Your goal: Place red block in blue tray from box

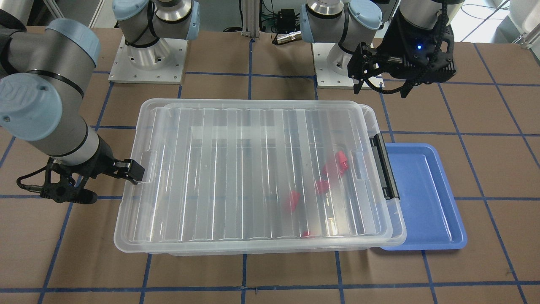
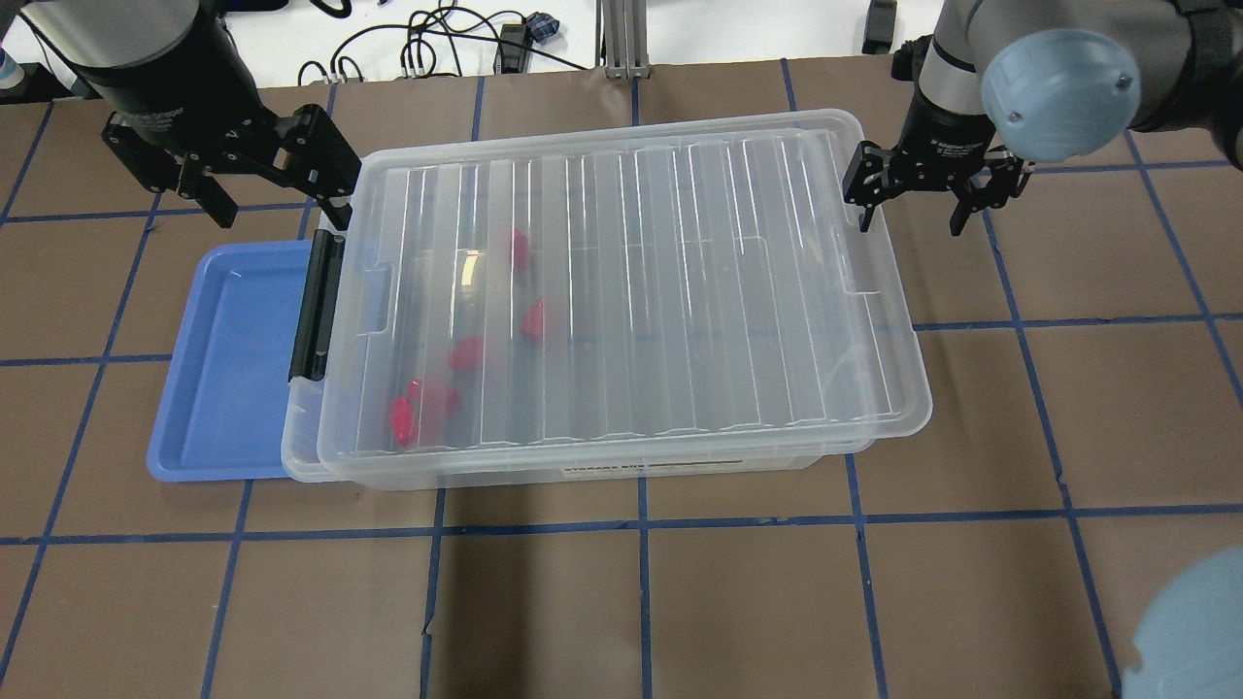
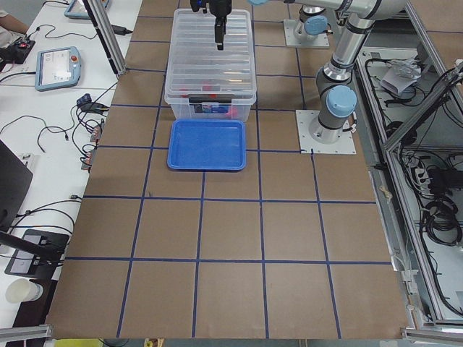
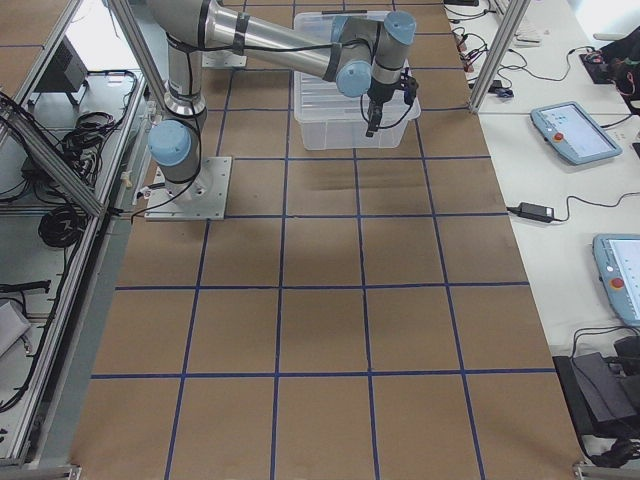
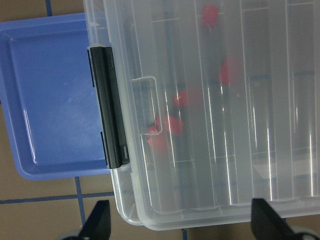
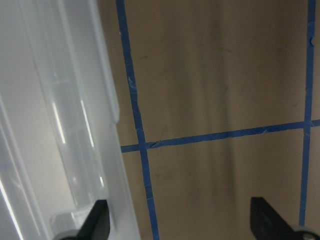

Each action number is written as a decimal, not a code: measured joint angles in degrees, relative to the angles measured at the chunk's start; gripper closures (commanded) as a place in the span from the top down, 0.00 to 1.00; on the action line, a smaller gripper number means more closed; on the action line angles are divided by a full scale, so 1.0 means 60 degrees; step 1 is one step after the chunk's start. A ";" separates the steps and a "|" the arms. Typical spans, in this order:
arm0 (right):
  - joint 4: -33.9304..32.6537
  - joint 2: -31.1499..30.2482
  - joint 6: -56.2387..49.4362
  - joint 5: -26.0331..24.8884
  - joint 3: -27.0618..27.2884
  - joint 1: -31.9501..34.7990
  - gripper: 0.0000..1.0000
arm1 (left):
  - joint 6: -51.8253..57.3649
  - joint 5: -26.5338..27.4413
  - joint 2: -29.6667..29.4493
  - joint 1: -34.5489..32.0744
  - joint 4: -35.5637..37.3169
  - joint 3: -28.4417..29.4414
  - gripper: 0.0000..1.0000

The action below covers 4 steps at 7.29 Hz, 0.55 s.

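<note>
The box (image 2: 680, 272) is a clear bin with its ribbed lid on and a black latch (image 2: 316, 306) at its left end. Several red blocks (image 2: 529, 320) lie inside it, blurred through the lid, and show in the left wrist view (image 5: 175, 125). The blue tray (image 2: 223, 369) lies empty beside the latch end, partly under the box's rim. My left gripper (image 2: 277, 206) is open and empty above the box's far left corner. My right gripper (image 2: 911, 221) is open and empty at the box's right end, one finger (image 1: 131, 169) close to the lid's edge.
The table is brown with blue tape grid lines (image 2: 641, 519). Both arm bases (image 1: 147, 55) stand on the near side of the box. Cables and screens lie off the table's far edge (image 3: 58, 69). Bare table shows in front of the box (image 2: 680, 602).
</note>
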 measured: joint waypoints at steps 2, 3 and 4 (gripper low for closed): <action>-0.0002 -0.0001 -0.0274 -0.0009 -0.0008 -0.0184 1.00 | 0.0000 0.0000 0.0002 0.0000 0.0000 -0.0001 1.00; -0.0014 -0.0008 -0.0532 -0.0018 -0.0013 -0.0357 1.00 | 0.0000 0.0000 0.0002 0.0000 0.0000 -0.0001 1.00; -0.0010 -0.0009 -0.0679 -0.0016 -0.0013 -0.0592 1.00 | 0.0000 0.0000 0.0003 0.0000 0.0000 0.0001 1.00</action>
